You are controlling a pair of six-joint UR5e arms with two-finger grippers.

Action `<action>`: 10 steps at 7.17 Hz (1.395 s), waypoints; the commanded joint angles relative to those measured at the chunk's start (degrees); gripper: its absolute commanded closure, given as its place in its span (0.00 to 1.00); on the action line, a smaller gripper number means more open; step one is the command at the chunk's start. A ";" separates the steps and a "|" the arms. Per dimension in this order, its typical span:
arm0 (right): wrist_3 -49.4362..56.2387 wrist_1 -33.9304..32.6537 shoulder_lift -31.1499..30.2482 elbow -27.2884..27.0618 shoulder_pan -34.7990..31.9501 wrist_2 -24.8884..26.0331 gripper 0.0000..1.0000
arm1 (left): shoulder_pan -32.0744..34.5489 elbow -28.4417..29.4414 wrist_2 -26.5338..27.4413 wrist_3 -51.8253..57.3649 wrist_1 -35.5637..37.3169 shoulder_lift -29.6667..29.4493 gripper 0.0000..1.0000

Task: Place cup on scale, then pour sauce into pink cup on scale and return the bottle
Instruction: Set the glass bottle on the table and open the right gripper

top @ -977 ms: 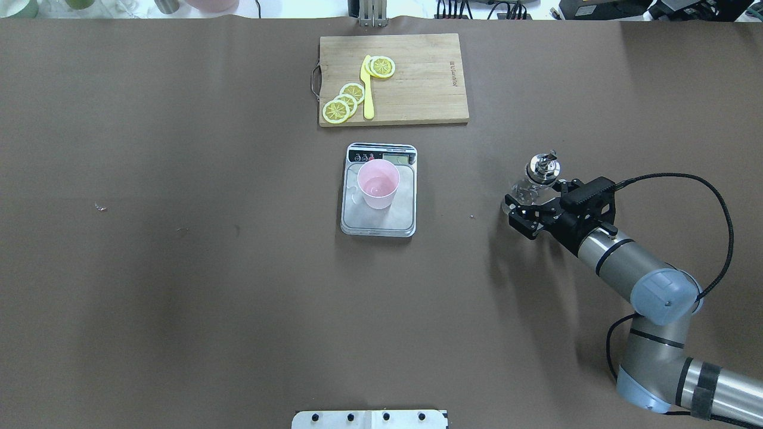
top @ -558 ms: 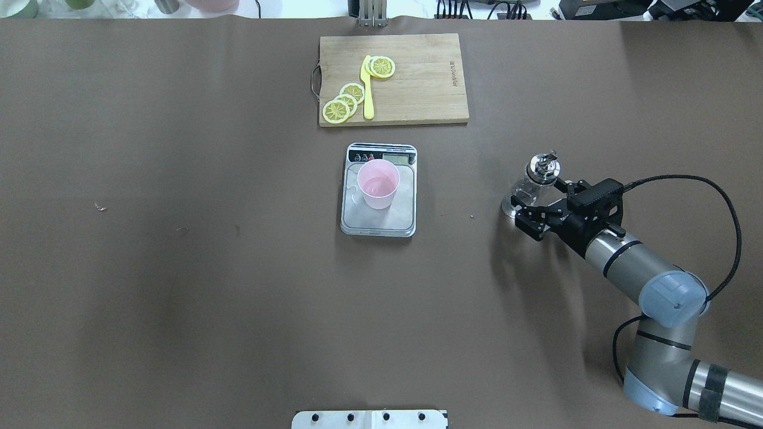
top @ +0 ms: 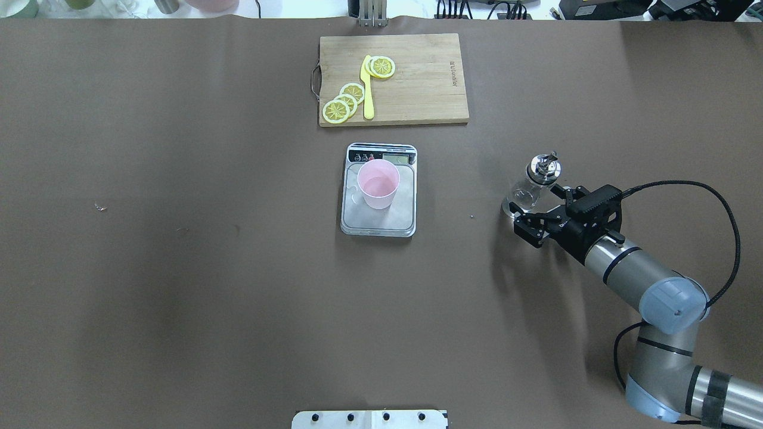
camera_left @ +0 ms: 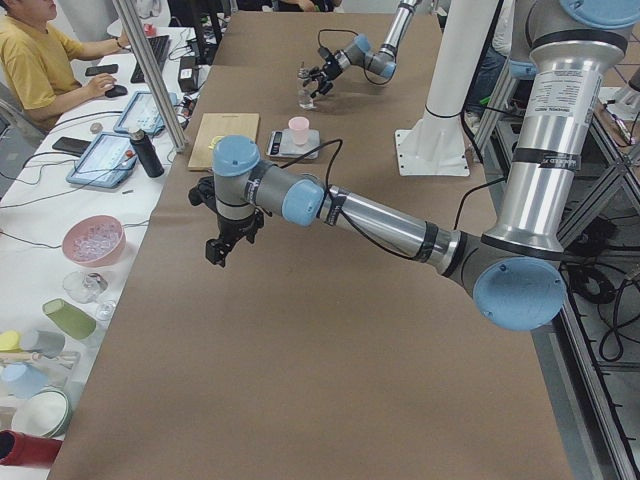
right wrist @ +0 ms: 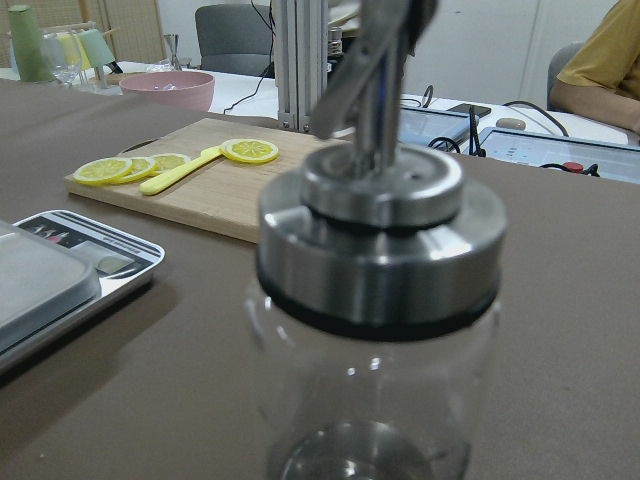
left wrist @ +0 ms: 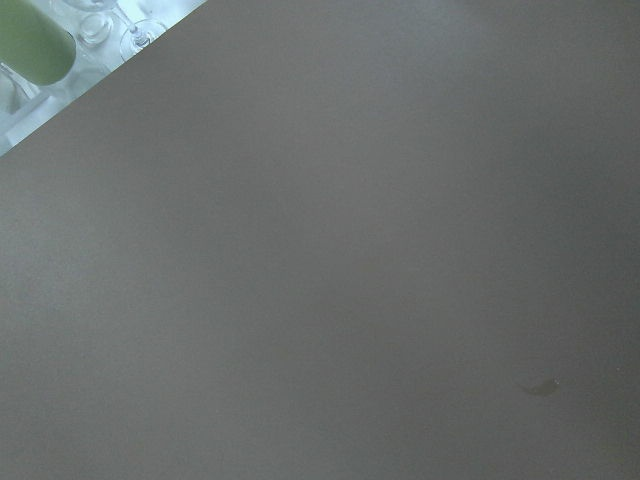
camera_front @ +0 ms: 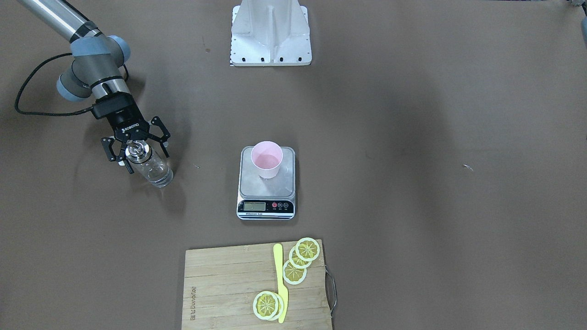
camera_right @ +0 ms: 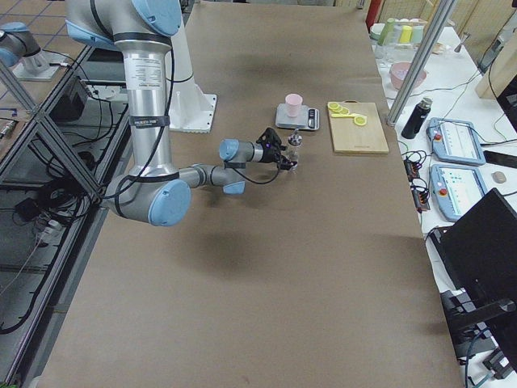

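The pink cup (top: 378, 183) stands upright on the steel scale (top: 379, 221) at the table's middle; both show in the front view, cup (camera_front: 266, 159) on scale (camera_front: 266, 188). The clear glass bottle (top: 532, 183) with its silver pourer cap stands upright on the table to the right, also in the front view (camera_front: 151, 166) and close up in the right wrist view (right wrist: 380, 300). My right gripper (top: 541, 207) is open wide just behind the bottle, its fingers apart from the glass. My left gripper (camera_left: 214, 249) shows only in the exterior left view; it is open.
A wooden cutting board (top: 417, 89) with lemon slices (top: 344, 101) and a yellow knife (top: 367, 89) lies beyond the scale. The robot's base plate (top: 369, 419) is at the near edge. Cups and bowls stand past the table's far left edge.
My right gripper has drawn back only slightly toward the robot's side, staying open. The bottle, cup and scale have not moved.
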State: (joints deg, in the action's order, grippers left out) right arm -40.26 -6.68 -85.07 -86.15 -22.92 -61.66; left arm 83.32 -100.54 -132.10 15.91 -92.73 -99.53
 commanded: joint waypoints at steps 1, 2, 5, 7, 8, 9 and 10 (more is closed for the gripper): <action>0.00 0.09 -0.10 -0.07 1.38 0.05 0.00 | 0.09 0.08 0.00 0.00 0.00 0.03 0.03; 0.00 1.39 -1.58 -0.07 1.39 -0.03 0.00 | 0.09 0.08 0.00 0.00 0.00 0.03 0.03; 0.00 5.19 -4.05 -0.16 1.48 -0.04 0.00 | 0.00 0.17 0.00 0.00 0.00 -0.05 0.03; 0.00 5.10 -5.44 -1.91 1.74 0.05 0.00 | 0.00 0.17 0.00 0.00 0.00 -0.14 0.03; 0.00 5.10 -7.20 -3.66 2.09 0.05 0.00 | 0.00 0.17 0.00 0.00 0.00 -0.14 0.03; 0.00 5.10 -8.87 -5.07 2.61 -0.03 0.00 | 0.00 0.17 0.00 0.00 0.00 -0.14 0.03; 0.00 5.01 -10.19 -5.69 3.23 -0.03 0.00 | 0.00 0.17 0.00 0.00 0.09 -0.14 0.03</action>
State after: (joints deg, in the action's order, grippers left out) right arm -40.25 -1.60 -93.52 -90.71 -20.37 -61.67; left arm 83.32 -100.37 -132.10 15.91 -92.70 -99.66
